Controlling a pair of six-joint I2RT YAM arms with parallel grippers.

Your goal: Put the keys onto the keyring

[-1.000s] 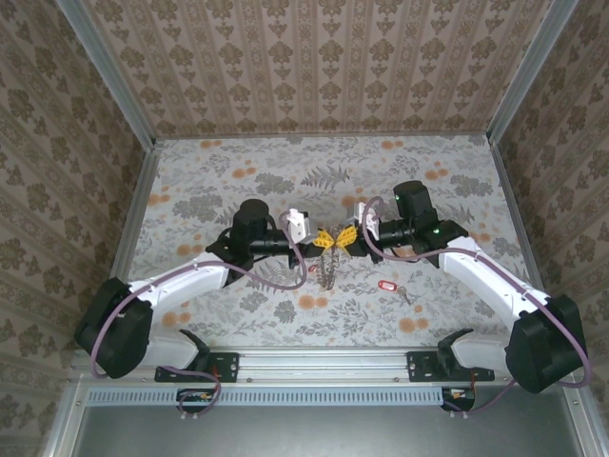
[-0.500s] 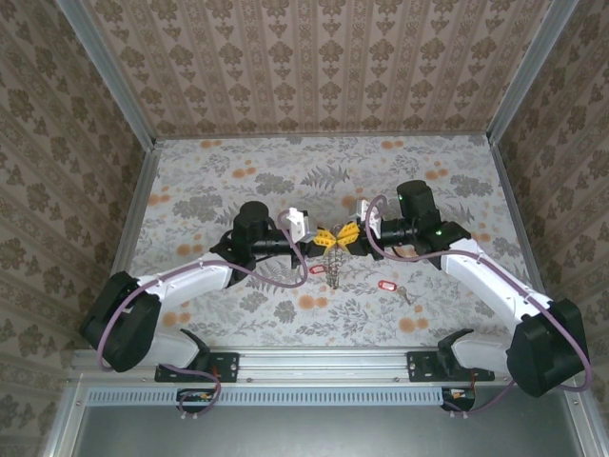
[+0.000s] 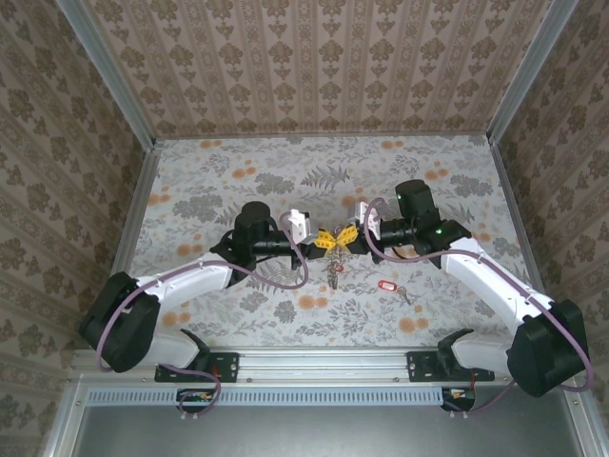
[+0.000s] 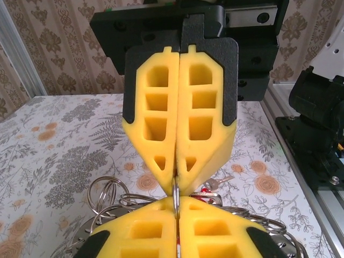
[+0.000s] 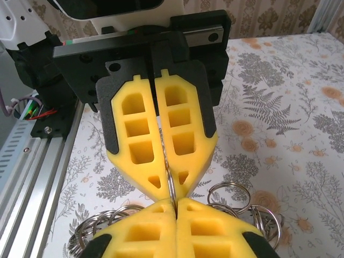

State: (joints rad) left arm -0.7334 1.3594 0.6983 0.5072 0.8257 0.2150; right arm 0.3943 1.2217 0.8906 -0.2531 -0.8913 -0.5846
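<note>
My left gripper (image 3: 320,243) and right gripper (image 3: 344,236) meet tip to tip over the middle of the table. Both are shut on the same thin metal ring of the keyring (image 3: 331,270), whose bunch of silvery rings hangs below them. In the left wrist view that ring (image 4: 176,189) runs from my left gripper (image 4: 177,201) up into the opposite yellow fingers (image 4: 161,129). In the right wrist view my right gripper (image 5: 176,206) pinches the ring (image 5: 171,181) the same way. One of the keys (image 3: 386,285), red-tagged, lies on the table to the right. A red tag (image 4: 207,196) shows behind the left fingertips.
Loose rings of the bunch fan out beside the jaws (image 4: 105,192) (image 5: 231,192). The flowered tabletop (image 3: 238,181) is walled by patterned panels on three sides. The arm bases and a metal rail (image 3: 324,367) line the near edge.
Both grippers have stayed in place, tip to tip. The hanging bunch has swung a little beneath them.
</note>
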